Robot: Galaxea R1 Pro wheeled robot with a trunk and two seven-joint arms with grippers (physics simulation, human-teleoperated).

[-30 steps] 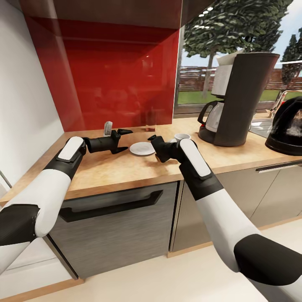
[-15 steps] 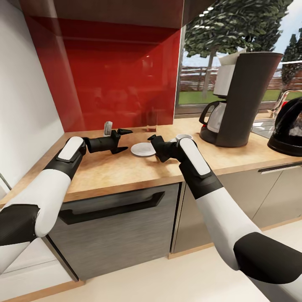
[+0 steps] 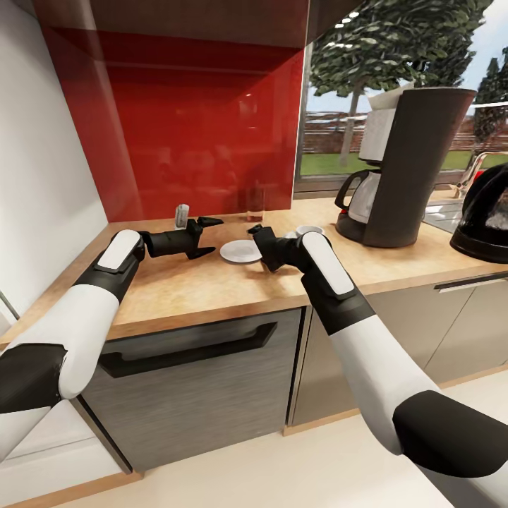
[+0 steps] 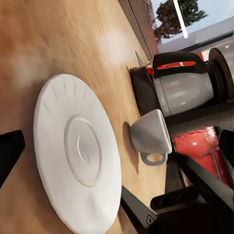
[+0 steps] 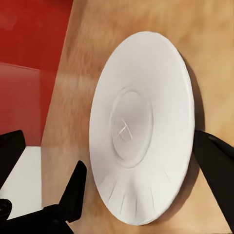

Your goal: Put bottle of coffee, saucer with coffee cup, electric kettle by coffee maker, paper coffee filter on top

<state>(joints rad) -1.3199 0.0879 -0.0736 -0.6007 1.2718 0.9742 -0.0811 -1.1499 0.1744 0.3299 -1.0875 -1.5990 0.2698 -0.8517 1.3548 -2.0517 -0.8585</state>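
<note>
Setting: home kitchen. Evidence: wooden bench [image 3: 212,282] over grey cabinet fronts [image 3: 190,381], glossy red splashback [image 3: 197,134], window [image 3: 339,106] onto garden trees, coffee maker [image 3: 406,166] and kettle [image 3: 487,212] standing on the bench.

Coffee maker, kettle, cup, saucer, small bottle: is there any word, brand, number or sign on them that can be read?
None can be read.
coffee maker: plain dark body, no lettering.
electric kettle: no visible label.
coffee cup and saucer: plain white; the saucer has only radial grooves.
small bottle by the red backsplash: too small to tell.
</note>
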